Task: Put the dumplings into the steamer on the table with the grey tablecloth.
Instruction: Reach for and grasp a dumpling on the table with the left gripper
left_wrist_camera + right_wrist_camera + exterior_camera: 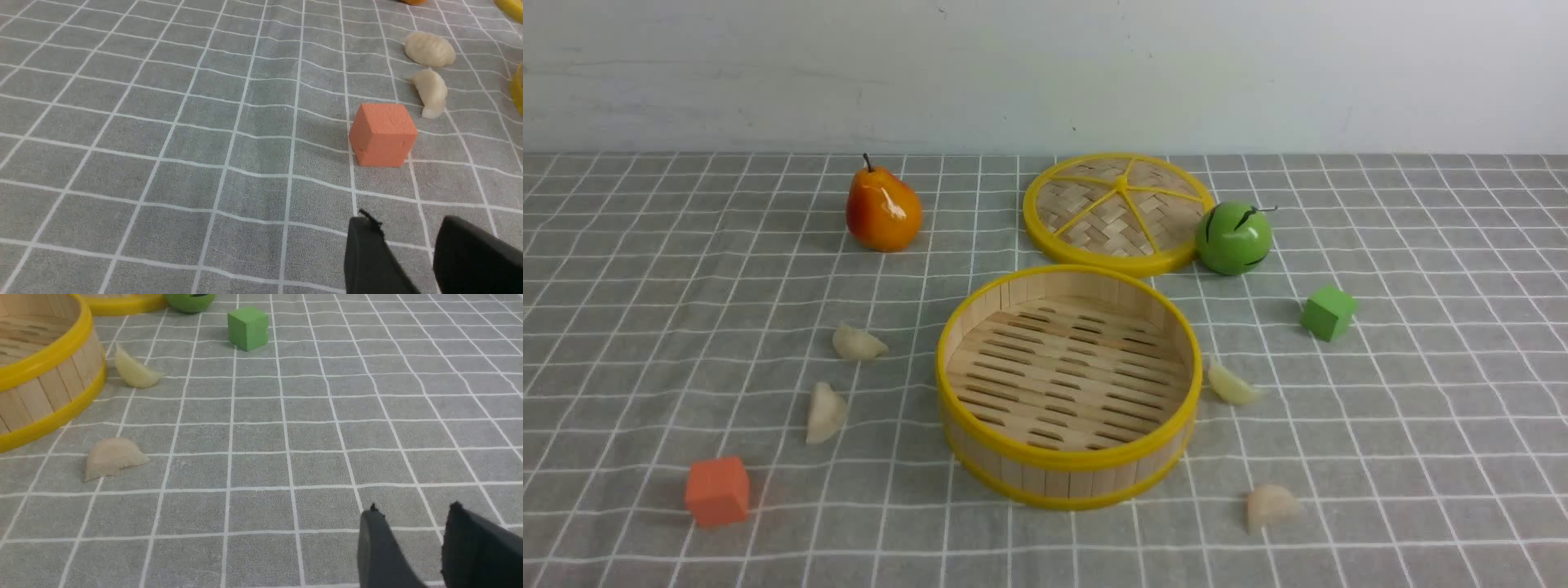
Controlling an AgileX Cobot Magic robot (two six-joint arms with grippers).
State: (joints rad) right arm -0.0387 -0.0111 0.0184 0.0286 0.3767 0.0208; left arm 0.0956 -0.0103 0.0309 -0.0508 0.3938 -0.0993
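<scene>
Black-fingered left end effector (406, 220) and right end effector (413, 508) hover, jaws parted.

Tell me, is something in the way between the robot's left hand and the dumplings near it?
Yes. The orange cube sits between the left hand and the two dumplings beyond it. Past them, nothing visible blocks the steamer.

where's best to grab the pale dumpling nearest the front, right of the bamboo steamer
Probably grip the pale crescent dumpling across its plump middle, coming straight down from above: it lies flat on the grey checked tablecloth, clear of the round bamboo steamer.
</scene>
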